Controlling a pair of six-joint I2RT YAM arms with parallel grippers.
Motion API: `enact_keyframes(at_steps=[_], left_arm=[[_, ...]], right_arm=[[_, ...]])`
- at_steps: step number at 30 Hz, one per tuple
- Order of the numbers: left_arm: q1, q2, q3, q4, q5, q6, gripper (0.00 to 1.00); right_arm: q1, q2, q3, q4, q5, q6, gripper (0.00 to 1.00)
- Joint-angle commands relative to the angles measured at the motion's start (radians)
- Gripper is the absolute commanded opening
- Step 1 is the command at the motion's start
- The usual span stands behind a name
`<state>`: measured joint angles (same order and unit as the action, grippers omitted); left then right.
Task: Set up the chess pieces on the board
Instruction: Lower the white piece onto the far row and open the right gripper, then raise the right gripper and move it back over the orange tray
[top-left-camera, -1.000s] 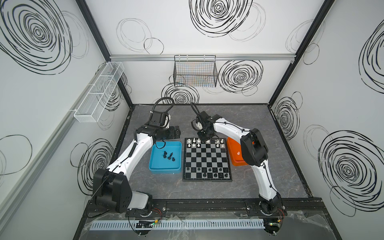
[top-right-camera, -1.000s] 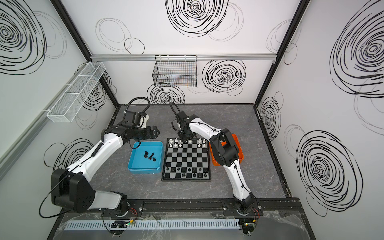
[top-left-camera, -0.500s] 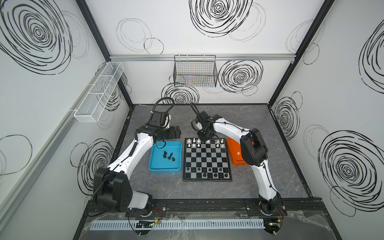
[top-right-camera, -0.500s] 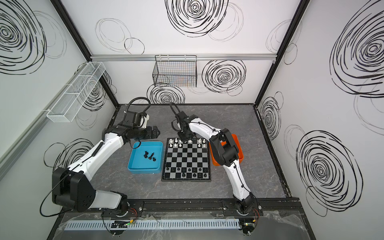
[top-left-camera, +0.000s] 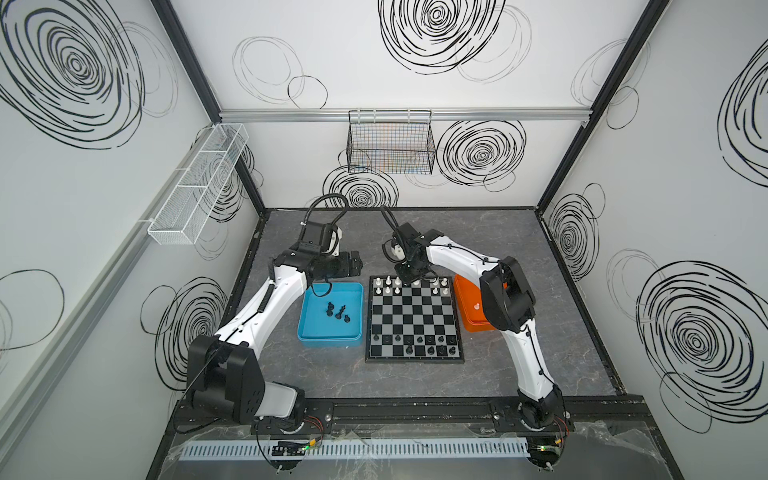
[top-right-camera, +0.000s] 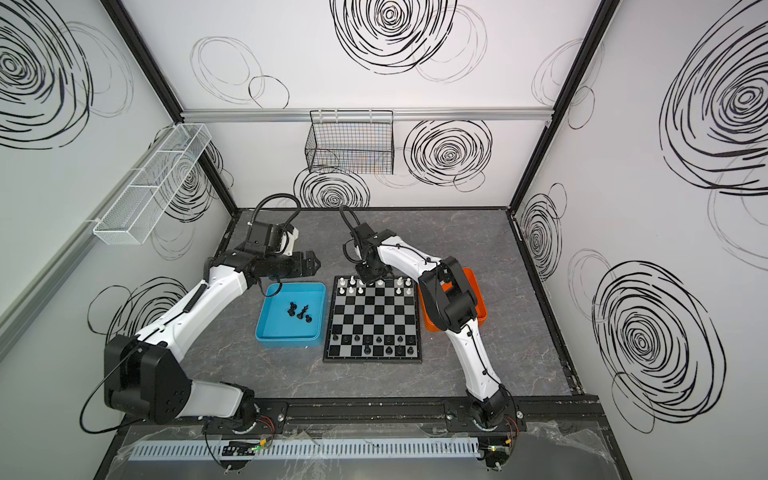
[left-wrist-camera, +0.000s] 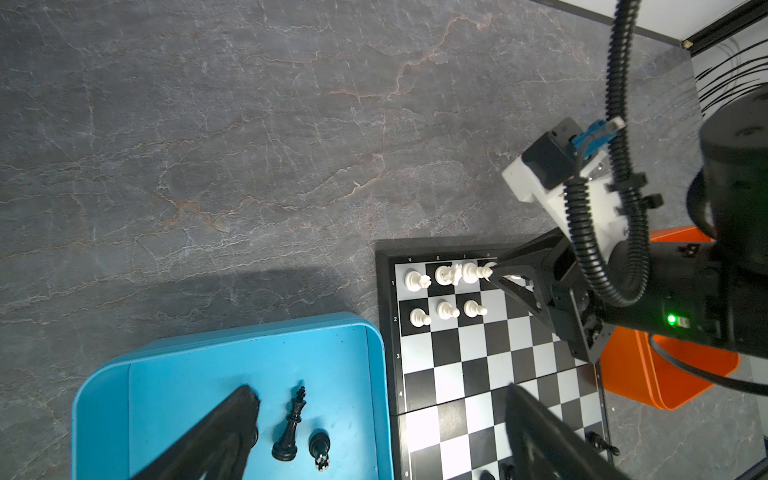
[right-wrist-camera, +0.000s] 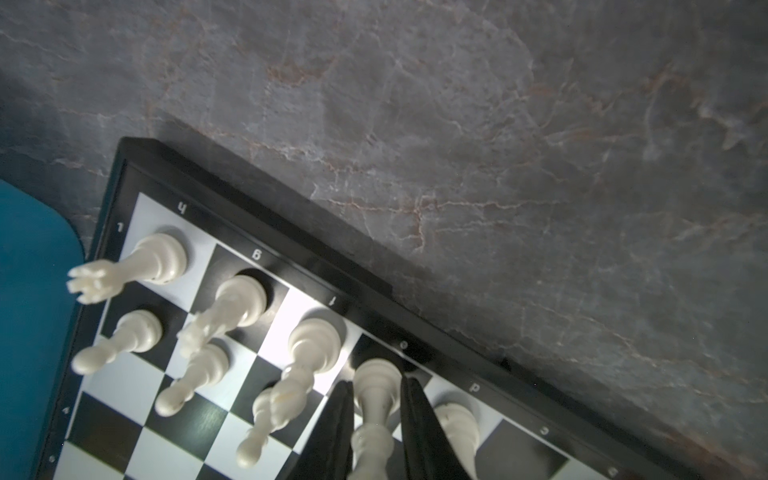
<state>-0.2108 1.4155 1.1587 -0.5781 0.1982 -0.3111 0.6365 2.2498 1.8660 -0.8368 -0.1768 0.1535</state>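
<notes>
- the right gripper (right-wrist-camera: 377, 382) points down at the far row of the board (right-wrist-camera: 109, 432). its two flat black fingers (right-wrist-camera: 338, 415) stand narrowly apart with a white piece (right-wrist-camera: 374, 415) between them, so close that we cannot tell whether they press it or only flank it.
- that white piece is smooth, glossy plastic with a round foot and a slim stem, upright on a dark square.
- other white pieces (right-wrist-camera: 316, 345) crowd the same corner: taller ones on the far row, round-headed pawns (right-wrist-camera: 137, 330) on the next row.
- the board is flat, in black and pale grey checks, and its thin black frame carries small pale letters and numbers.
- the left gripper (left-wrist-camera: 380, 390) hangs near the far edge of the blue tray (left-wrist-camera: 232, 336), its fingers spread wide around nothing.
- the blue tray is smooth plastic with rounded corners, just beside the board. three black pieces (left-wrist-camera: 291, 424) lie in it, one half hidden behind a left finger.
- more black pieces (top-left-camera: 415, 345) stand on the two near rows of the board.
- an orange tray (top-left-camera: 469, 322) sits on the board's other side, much of it covered by the right arm's elbow. in a top view we see a small white thing (top-left-camera: 477, 306) inside it.
- in both top views the right wrist hides its own fingertips; only the right wrist view shows the gap around the white piece.
- everything rests on a grey, stone-veined table (top-left-camera: 415, 232).
</notes>
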Motion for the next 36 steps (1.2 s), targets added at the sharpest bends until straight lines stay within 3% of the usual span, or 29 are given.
enact_keyframes(at_steps=[1, 27, 32, 36], left_arm=[[0.01, -0.006, -0.002, 0.017, 0.007, -0.007, 0.96], [0.011, -0.01, 0.014, 0.003, -0.001, -0.003, 0.96], [0.021, -0.006, 0.041, -0.018, -0.023, 0.01, 0.96], [0.038, -0.013, 0.045, -0.026, -0.027, 0.018, 0.96]], right_arm=[[0.006, -0.008, 0.029, -0.034, 0.002, -0.011, 0.25], [0.006, -0.054, 0.235, -0.147, 0.05, -0.004, 0.33], [-0.019, -0.119, 0.248, -0.153, 0.069, -0.007, 0.38], [-0.071, -0.19, 0.224, -0.148, 0.077, -0.009, 0.51]])
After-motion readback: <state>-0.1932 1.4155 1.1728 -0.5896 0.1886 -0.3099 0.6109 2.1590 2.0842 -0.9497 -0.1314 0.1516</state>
